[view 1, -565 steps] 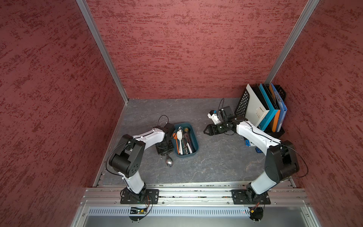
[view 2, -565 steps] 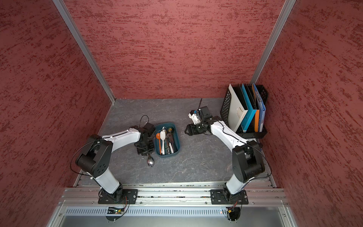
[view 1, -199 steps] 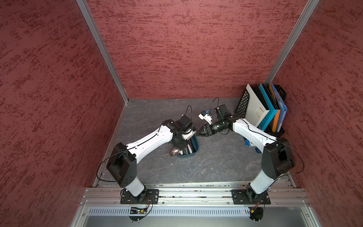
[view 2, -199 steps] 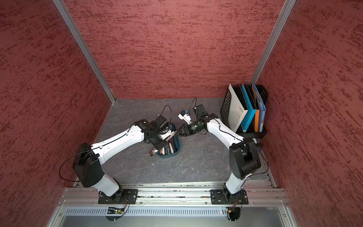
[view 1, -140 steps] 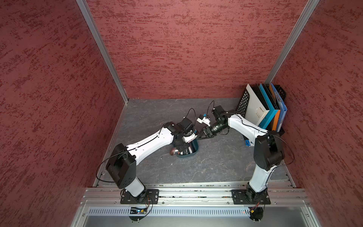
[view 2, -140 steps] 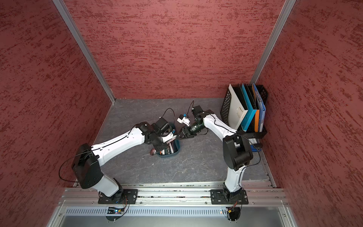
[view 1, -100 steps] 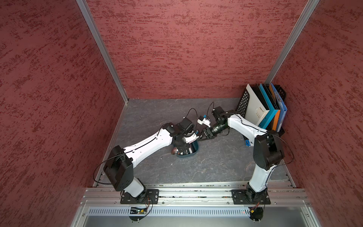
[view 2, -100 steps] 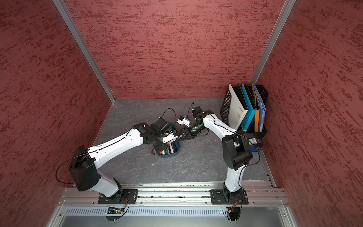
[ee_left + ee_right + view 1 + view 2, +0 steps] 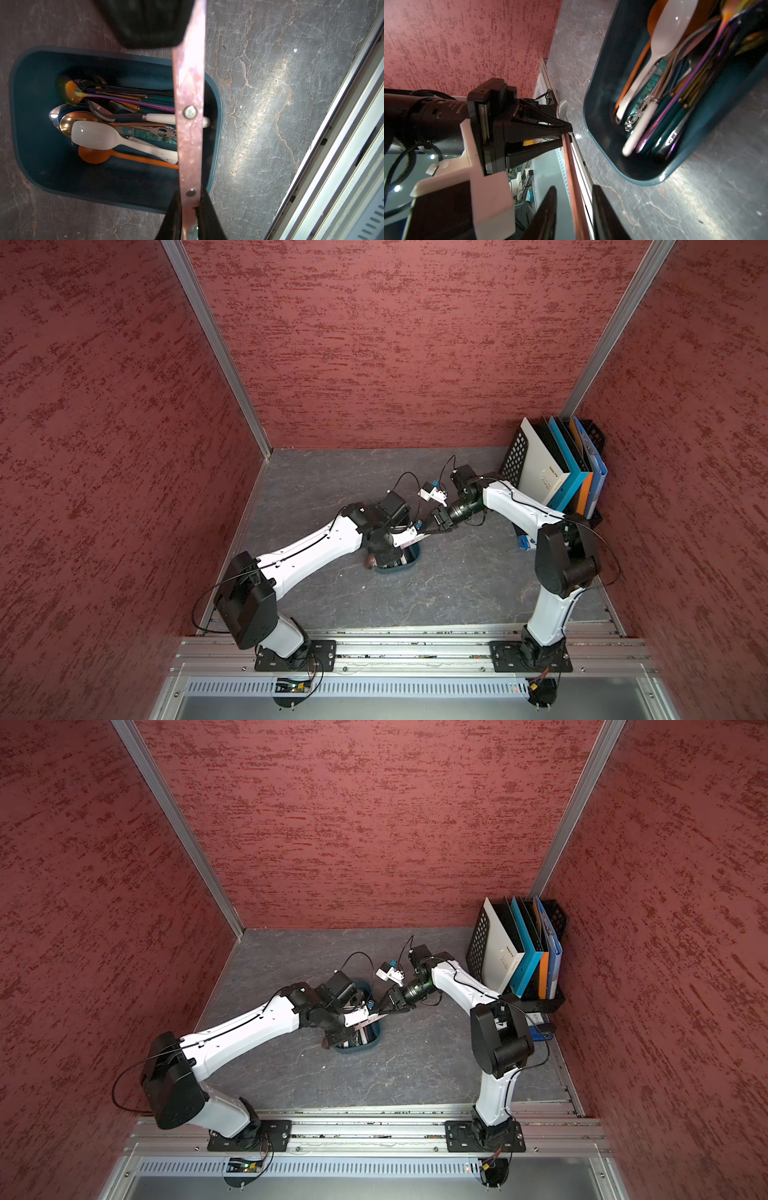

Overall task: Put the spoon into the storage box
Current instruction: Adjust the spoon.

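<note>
Red textured walls (image 9: 374,344) enclose the grey marbled tabletop (image 9: 457,597), with a black file rack (image 9: 514,454) in its far right corner. Near the middle sits the storage box (image 9: 35,158), which holds other spoons (image 9: 97,135). Above the box's end nearest the front edge, the spoon (image 9: 190,135) hangs crosswise. The left gripper (image 9: 190,205) jaws clamp its neck end, and the right gripper (image 9: 573,187) jaws straddle the handle with gaps either side. It looks stiff, light and glossy-slick, so pinching the flat handle faces between the rivets (image 9: 190,112) seems safest.
</note>
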Controlling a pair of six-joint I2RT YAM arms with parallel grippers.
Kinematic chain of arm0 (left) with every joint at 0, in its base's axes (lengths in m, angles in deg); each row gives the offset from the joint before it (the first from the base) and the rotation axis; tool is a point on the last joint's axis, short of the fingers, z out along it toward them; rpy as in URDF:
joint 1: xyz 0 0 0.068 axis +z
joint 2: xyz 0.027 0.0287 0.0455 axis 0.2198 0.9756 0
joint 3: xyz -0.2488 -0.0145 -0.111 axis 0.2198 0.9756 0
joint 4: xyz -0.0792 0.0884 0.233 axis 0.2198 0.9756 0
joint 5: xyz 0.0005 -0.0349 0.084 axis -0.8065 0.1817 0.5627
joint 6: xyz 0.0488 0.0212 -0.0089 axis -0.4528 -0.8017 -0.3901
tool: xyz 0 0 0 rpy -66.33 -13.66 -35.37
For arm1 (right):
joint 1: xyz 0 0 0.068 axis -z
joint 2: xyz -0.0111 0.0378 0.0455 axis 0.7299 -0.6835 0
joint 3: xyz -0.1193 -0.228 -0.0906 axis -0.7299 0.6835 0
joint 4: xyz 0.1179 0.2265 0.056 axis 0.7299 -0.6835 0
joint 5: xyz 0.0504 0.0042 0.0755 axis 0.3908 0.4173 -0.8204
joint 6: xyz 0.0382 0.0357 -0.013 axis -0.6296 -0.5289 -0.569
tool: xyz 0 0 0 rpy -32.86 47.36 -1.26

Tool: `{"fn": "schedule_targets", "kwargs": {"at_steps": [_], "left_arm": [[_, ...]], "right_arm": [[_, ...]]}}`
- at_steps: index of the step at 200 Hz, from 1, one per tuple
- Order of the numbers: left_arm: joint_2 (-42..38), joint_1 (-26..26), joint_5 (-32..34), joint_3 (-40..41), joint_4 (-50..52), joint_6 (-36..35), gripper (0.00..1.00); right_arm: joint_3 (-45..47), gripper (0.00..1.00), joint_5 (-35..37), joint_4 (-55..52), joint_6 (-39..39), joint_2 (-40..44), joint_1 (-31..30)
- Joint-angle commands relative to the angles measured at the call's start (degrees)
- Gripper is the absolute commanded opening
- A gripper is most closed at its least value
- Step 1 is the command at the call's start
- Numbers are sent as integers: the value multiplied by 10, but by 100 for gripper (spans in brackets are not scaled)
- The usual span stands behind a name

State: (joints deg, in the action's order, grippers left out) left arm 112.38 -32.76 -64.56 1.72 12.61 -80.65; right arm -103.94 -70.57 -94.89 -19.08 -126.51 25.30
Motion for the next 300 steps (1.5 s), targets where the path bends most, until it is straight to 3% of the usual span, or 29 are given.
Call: {"fn": "schedule_targets", "kwargs": {"at_steps": [1, 36, 51, 69, 140, 190, 224, 251, 276, 300], "left_arm": [[-1, -2, 1, -1, -14, -17, 0], [4, 2, 1, -4, -21, -24, 0], [8, 3, -2, -3, -21, -26, 0], [12, 4, -6, -1, -23, -24, 0], [24, 4, -28, -6, -29, -19, 0], [45, 4, -34, -19, -29, 0, 0], [51, 9, -37, -24, -38, 12, 0], [56, 27, -43, -40, -42, 40, 20], [50, 46, -45, -61, -43, 81, 53], [39, 64, -34, -85, -45, 140, 63]], "right_arm": [[9, 29, -46, -16, 19, -6, 1], [23, 28, -29, -22, 29, -2, 1], [26, 41, -15, -13, 20, 3, 1], [32, 41, 5, 3, 12, 12, 1], [74, 19, 27, 129, -73, 31, -2], [146, 10, 31, 320, -204, 65, -3], [163, 3, 31, 334, -217, 66, -5], [193, 0, 38, 380, -249, 68, -5], [228, 0, 58, 476, -319, 79, -5], [248, 0, 82, 555, -367, 92, -5]]}}
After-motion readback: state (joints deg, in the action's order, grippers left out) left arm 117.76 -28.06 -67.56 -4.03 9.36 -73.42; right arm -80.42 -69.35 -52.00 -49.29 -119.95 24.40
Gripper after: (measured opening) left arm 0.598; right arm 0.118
